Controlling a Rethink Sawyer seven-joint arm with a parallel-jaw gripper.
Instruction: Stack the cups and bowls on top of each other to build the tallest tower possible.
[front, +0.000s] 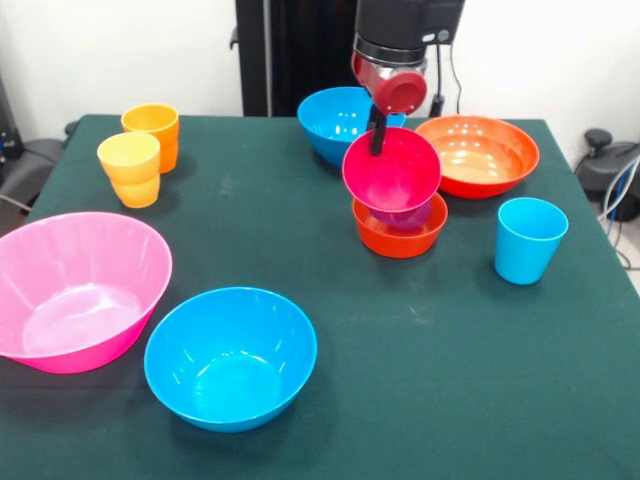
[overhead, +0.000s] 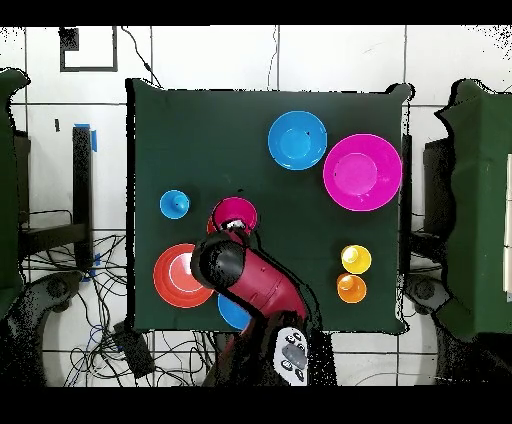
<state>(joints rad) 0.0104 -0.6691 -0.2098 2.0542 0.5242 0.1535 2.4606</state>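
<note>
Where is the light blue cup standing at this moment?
In the front view the light blue cup stands alone at the right side, below the wide orange bowl and right of the tower.

The red and black arm reaches down from above, its claw (front: 377, 140) pointing straight downward.

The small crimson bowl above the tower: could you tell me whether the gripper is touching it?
Touching. In the front view a dark finger of the gripper reaches down over the far rim into the small crimson bowl, which the gripper holds tilted above the tower.
</note>
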